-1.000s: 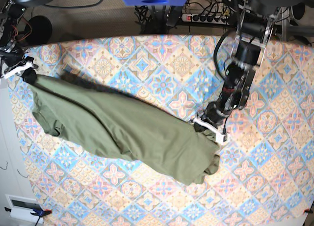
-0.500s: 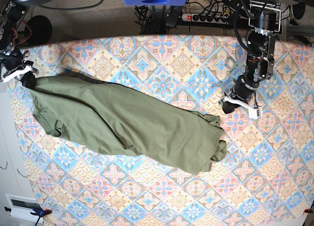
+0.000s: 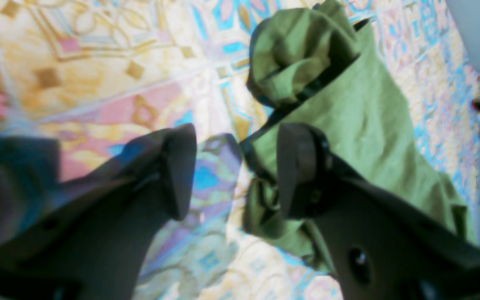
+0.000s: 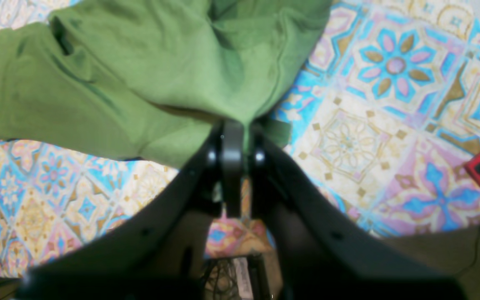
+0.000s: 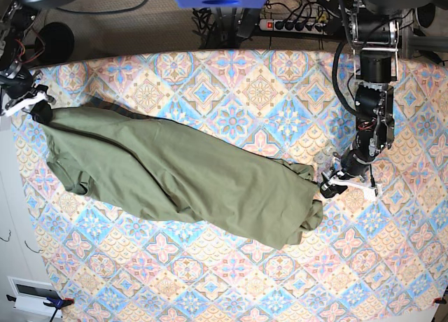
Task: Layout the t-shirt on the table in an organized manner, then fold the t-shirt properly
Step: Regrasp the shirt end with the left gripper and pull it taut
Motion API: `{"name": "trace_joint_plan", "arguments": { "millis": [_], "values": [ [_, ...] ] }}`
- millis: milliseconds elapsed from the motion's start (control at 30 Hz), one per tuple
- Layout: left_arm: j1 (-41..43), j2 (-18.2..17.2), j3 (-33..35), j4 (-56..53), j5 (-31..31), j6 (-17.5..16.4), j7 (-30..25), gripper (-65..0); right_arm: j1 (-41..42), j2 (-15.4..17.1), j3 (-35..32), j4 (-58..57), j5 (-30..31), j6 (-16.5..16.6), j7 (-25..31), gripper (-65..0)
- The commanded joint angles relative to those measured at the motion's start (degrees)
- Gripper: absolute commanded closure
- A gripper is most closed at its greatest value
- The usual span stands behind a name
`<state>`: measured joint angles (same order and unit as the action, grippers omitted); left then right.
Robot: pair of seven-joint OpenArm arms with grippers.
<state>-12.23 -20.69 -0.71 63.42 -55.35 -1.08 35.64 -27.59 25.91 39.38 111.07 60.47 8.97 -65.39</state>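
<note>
R fingers [image 4: 232,166]: at L edge of base view; closed tight on a pinch of shirt fabric, approx. no gap bar the cloth; that bit looks lifted
T-shirt [image 5: 189,168]: on table, slanting from R fingers down to lower middle of base view; long, bunched strip w/ creases along it; L end gathered, R end crumpled w/ small tucks; neck & sleeves can't be told apart for sure
L fingers [image 3: 300,171]: R of shirt in base view; well parted, nothing gripped; shirt's crumpled end just beside, poss. v. close to one finger; contact can't be confirmed
Table [image 5: 175,283]: under the lot, w/ patterned cloth [image 5: 399,266] on top
Done: v. little, I'd say; one end in hand, shirt partly drawn out lengthwise; not flat, no neat fold visible
Left to do: approx. all of it; get a grip on R end, spread shirt, square it up, smooth creases; then sleeves/sides in, body over, final tidy
Count: 1 shirt; 1 table; 1 cloth; 2 pairs of fingers, i.e. 1 gripping, 1 free
</note>
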Motion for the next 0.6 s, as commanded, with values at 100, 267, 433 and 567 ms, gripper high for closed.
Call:
{"name": "trace_joint_plan", "arguments": {
  "millis": [100, 267, 433, 567],
  "values": [
    [-1.8, 1.5, -0.1, 0.0, -0.3, -0.7, -0.9, -30.5, 0.1, 1.3, 0.5, 0.9, 0.7, 0.2, 1.2, -0.7],
    [-4.4, 3.8, -0.1, -7.8, -0.5, -1.1, -0.9, -30.0, 1.2, 1.3, 0.5, 0.9, 0.7, 0.2, 1.2, -0.7],
    [-4.8, 4.6, -0.1, -9.6, -0.6, -1.2, -0.9, -24.5, 1.2, 1.3, 0.5, 0.9, 0.7, 0.2, 1.2, -0.7],
    [-4.9, 4.6, -0.5, -9.6, -0.7, -1.2, -0.9, 0.0, 1.2, 1.3, 0.6, 0.8, 0.7, 0.2, 1.2, -0.7]
  ]
}}
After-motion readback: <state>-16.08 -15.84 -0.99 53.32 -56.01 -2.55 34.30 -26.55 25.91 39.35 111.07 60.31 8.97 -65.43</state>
